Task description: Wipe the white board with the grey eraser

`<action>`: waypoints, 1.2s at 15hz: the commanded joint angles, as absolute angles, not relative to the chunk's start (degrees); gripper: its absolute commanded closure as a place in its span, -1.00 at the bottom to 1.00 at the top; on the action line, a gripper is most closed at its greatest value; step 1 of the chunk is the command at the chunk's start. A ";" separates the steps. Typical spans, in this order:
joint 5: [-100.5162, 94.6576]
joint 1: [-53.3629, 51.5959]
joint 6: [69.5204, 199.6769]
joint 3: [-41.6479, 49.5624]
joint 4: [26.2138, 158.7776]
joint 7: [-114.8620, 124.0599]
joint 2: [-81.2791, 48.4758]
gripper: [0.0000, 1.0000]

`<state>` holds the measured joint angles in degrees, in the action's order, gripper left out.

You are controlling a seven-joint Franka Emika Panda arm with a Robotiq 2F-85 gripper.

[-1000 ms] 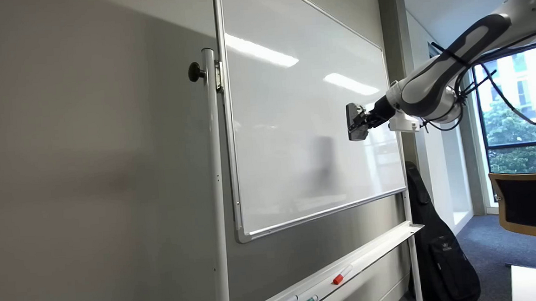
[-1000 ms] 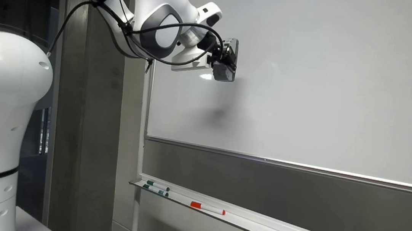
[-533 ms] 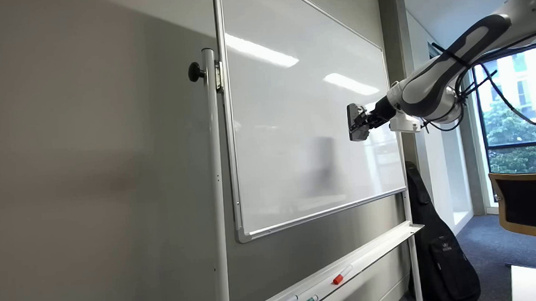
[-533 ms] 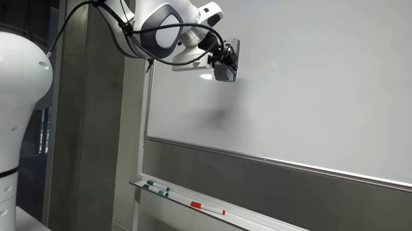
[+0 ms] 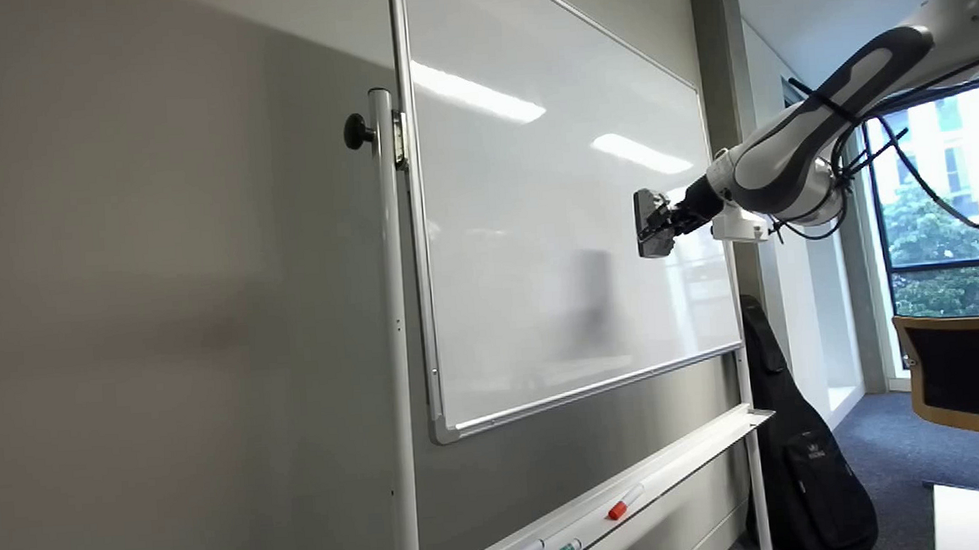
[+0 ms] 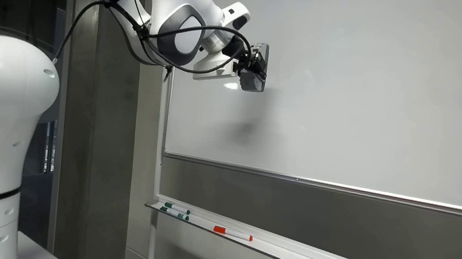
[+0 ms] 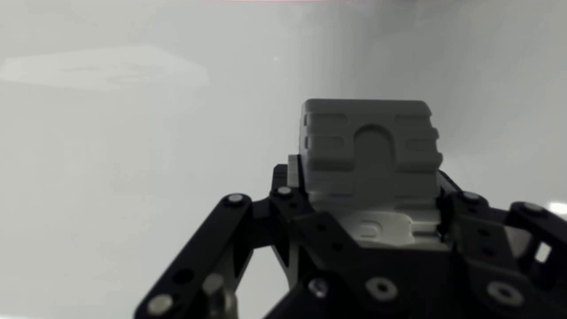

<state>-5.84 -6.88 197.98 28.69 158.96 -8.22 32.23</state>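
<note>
The white board (image 5: 523,273) stands upright in its thin silver frame, and its surface (image 6: 367,96) fills much of both exterior views. In the wrist view the board (image 7: 133,155) spreads behind everything. My gripper (image 7: 370,177) is shut on the grey eraser (image 7: 372,106), with one finger along each side of the block. The eraser (image 6: 254,83) is held upright, its flat face turned to the board. On the board, the shadow falls apart from the eraser (image 5: 653,246); whether they touch I cannot tell. The gripper (image 6: 259,67) hides the eraser's middle.
Below the board runs a white ledge (image 5: 680,467). On it lie a red marker (image 6: 233,233) and two green-capped markers (image 6: 175,213). A stand post (image 5: 395,332) carries a black knob (image 5: 357,132). A black case (image 5: 807,468) leans behind, near a chair (image 5: 967,373).
Gripper and eraser have shifted very slightly to the right in both exterior views, then stayed still over the last half second. The grip on the eraser looks the same.
</note>
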 commanded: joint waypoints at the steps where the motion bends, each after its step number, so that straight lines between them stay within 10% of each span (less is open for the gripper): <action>1: -5.84 -6.88 197.98 28.69 158.96 -8.22 32.23 -0.25; 10: -5.84 -6.88 197.98 28.69 158.96 -8.22 32.23 -0.25; 11: -5.84 -6.88 197.98 28.69 158.96 -8.22 32.23 0.25; 18: -4.69 2.88 174.60 22.57 158.53 -8.31 30.35 0.25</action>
<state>-5.64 -3.08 182.15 26.85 159.00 -8.22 31.92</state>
